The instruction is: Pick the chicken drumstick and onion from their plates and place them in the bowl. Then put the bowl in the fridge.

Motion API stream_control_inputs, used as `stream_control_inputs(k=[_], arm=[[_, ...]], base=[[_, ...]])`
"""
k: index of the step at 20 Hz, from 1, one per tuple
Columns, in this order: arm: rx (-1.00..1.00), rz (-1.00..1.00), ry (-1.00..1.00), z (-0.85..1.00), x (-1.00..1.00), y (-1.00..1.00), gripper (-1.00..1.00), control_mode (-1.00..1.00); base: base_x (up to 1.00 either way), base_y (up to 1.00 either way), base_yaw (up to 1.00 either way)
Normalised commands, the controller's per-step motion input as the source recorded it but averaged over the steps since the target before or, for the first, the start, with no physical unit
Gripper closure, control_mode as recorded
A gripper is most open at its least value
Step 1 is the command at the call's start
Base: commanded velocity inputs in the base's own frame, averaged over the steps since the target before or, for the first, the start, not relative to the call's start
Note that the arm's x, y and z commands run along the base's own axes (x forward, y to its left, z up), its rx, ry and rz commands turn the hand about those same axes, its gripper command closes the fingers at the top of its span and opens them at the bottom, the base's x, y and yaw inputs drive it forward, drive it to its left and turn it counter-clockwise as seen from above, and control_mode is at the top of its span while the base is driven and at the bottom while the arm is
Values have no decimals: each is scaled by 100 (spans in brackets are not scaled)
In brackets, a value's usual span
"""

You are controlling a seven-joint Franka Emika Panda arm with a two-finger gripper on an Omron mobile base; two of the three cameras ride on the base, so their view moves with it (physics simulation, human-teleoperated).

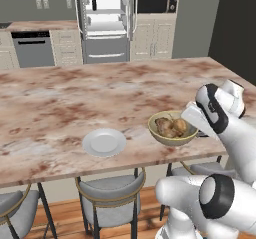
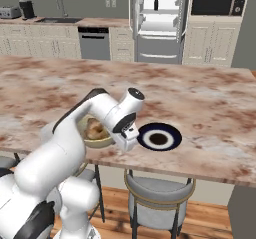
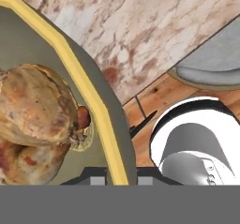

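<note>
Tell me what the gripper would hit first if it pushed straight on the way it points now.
Nothing new: the gripper is already shut on the bowl rim. Past the rim, the line probably meets the countertop, though depth is unclear.

Marbled counter (image 1: 60, 93), white plate (image 1: 104, 142), bowl (image 1: 172, 138), dark plate (image 2: 159, 137)

The scene is lit evenly and softly, with no single source to be made out. Only faint shadows are cast under the bowl (image 1: 172, 128) and the white plate (image 1: 104, 142). No glare is seen on the marble counter (image 1: 75, 98). Distant cabinets are rendered coarse and slightly blurred.
</note>
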Motion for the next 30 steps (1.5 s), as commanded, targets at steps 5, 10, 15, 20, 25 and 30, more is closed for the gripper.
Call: stream_control_inputs(k=[5,10,15,20,25,30], arm=[[0,-37,-5,10,-15,26,100,-100],[0,-48,0,5,-8,20,100,-100],[1,-48,0,2,-26,18,100,-100],[0,-46,0,2,-17,10,100,-100],[0,-33,0,0,-4,6,100,-100],[0,-2,0,0,0,2,100,-100]], base=[[0,0,0],[0,0,0],[0,0,0],[0,0,0],[0,0,0],[0,0,0]])
